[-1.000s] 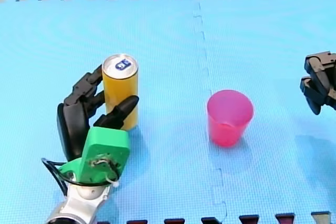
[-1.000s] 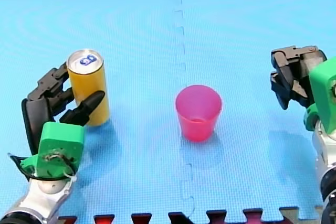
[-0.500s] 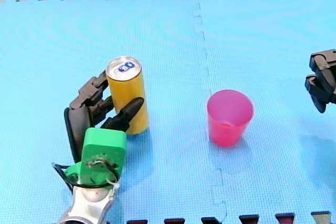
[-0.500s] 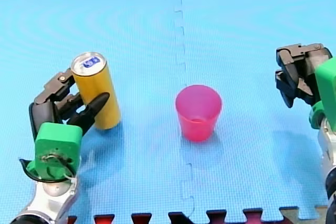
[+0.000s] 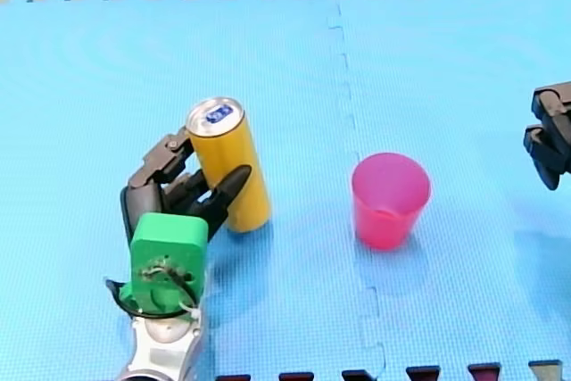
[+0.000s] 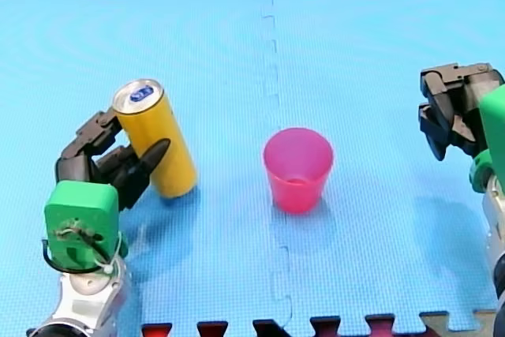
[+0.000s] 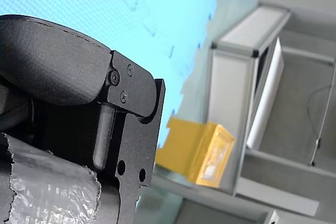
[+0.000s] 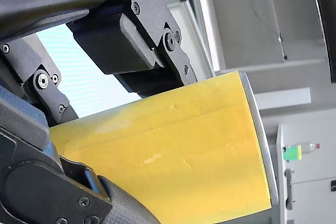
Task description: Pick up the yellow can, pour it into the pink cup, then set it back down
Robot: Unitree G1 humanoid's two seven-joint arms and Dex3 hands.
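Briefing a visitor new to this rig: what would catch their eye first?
The yellow can, tilted in the grasp of the left hand at the left front of the blue foam mat. Then the pink cup, upright and apart to its right, near the middle. The right hand is at the far right edge, holding nothing.

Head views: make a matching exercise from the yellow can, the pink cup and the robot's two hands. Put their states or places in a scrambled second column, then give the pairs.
1. yellow can
2. pink cup
3. left hand
4. right hand

A. upright, touched by nothing
B. shut, by the right edge of the blue mat
C. tilted, in a grasp
D. wrapped around the can

Pairs: 1-C, 2-A, 3-D, 4-B
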